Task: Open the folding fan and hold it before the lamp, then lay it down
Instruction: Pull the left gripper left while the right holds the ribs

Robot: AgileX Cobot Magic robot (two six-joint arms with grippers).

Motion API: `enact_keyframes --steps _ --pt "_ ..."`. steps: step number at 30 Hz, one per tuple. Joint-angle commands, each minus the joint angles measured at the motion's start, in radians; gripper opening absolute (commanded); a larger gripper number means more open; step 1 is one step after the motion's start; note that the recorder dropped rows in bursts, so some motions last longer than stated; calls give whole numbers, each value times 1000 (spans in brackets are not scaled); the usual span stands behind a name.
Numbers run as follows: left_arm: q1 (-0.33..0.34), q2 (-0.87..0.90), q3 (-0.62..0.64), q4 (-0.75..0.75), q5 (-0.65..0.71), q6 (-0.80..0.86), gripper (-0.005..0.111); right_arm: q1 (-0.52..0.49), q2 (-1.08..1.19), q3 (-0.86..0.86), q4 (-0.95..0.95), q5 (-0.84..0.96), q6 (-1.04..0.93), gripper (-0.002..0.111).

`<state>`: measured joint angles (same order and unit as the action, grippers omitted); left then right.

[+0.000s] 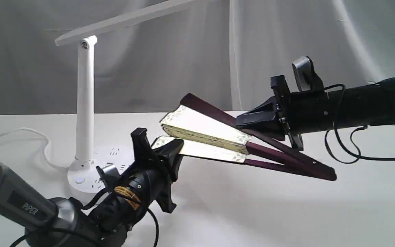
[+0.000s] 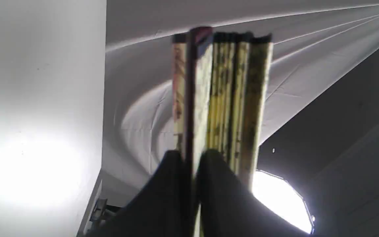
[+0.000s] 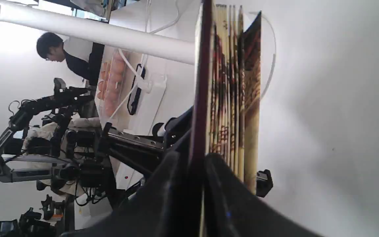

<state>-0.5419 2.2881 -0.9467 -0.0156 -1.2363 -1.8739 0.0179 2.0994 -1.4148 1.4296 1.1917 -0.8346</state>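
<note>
The folding fan hangs above the table, barely spread, its cream pleats still stacked between dark maroon guards. My left gripper is shut on the lower guard at the leaf's wide end. My right gripper is shut on the upper guard nearer the pivot. The left wrist view shows the fan edge-on, one guard pinched between the black fingers. The same appears in the right wrist view, with the fan clamped by its maroon guard. The white lamp stands at the back left, its head bar above.
The lamp's round base with socket holes sits just behind my left arm, its white cable trailing left. A grey and white curtain closes off the back. A person and other robot arms show beyond the lamp post in the right wrist view.
</note>
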Motion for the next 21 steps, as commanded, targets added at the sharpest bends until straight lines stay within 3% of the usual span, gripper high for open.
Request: enact_keyframes --steps 1,3,7,15,21 --pt "-4 1 -2 67 15 -13 0 -7 -14 5 18 29 2 26" --pt "-4 1 -2 108 15 -15 0 -7 -14 5 18 29 2 36" --pt "23 1 -2 214 15 -6 0 -7 -6 5 18 29 2 43" --pt "123 1 -2 499 15 -9 0 -7 51 5 29 29 2 44" --pt "125 -8 -2 589 15 20 0 -7 93 5 47 29 2 44"
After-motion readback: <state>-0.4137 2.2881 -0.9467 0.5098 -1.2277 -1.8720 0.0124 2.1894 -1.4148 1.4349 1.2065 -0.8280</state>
